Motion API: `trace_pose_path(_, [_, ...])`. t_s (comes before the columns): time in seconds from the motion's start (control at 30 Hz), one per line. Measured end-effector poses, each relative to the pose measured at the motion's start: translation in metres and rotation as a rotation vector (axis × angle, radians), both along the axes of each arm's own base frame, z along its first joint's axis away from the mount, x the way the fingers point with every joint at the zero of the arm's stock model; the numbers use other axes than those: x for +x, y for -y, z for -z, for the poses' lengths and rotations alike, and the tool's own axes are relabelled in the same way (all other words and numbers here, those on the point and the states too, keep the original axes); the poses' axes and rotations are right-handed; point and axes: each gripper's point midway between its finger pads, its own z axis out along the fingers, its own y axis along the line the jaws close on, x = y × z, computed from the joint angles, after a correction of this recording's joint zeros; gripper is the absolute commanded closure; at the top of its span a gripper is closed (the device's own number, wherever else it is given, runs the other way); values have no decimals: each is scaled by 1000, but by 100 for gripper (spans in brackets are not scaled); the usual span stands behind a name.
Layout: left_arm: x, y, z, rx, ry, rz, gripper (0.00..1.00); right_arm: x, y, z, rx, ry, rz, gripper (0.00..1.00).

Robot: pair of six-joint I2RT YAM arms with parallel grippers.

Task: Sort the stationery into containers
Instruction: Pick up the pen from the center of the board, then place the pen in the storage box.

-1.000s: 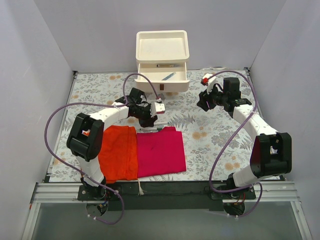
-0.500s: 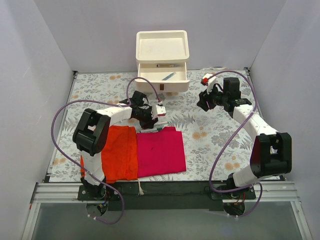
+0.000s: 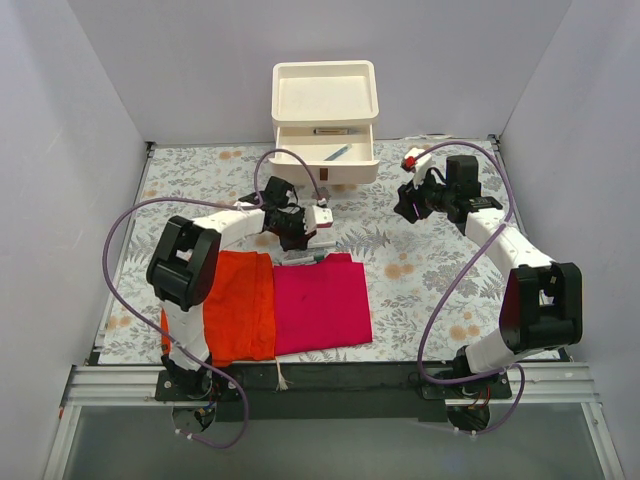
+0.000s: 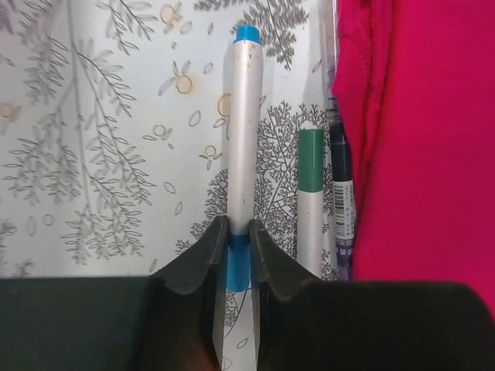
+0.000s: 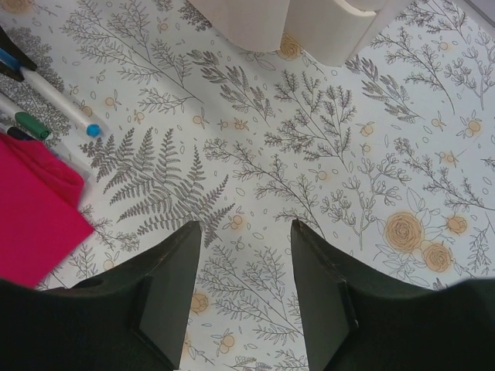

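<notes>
The left gripper point(image 4: 232, 232) is clenched on the blue band of a silver pen point(image 4: 241, 131), whose blue tip points to 12 o'clock in the wrist view. A green-capped marker point(image 4: 311, 162) and a dark pen point(image 4: 341, 166) lie parallel at its 3 o'clock, just beside the magenta cloth point(image 4: 418, 139). The right gripper point(image 5: 246, 226) hangs released, jaws wide apart over the floral mat point(image 5: 309, 154), at 4 o'clock of the drawer unit point(image 3: 326, 120), whose open top drawer point(image 3: 350, 172) holds a blue pen point(image 3: 337, 152) and a grey item point(image 3: 328, 131).
</notes>
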Motion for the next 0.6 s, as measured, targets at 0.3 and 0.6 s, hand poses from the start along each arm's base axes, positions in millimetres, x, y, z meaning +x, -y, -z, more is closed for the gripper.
trace_pose_path(0.3, [40,34,-155,-214,263,29,100,3,7,1,-7,3,14,41])
trace_pose_path(0.6, [72,49,-295,-370,609,46,94,4,7,8,-9,-12,12,41])
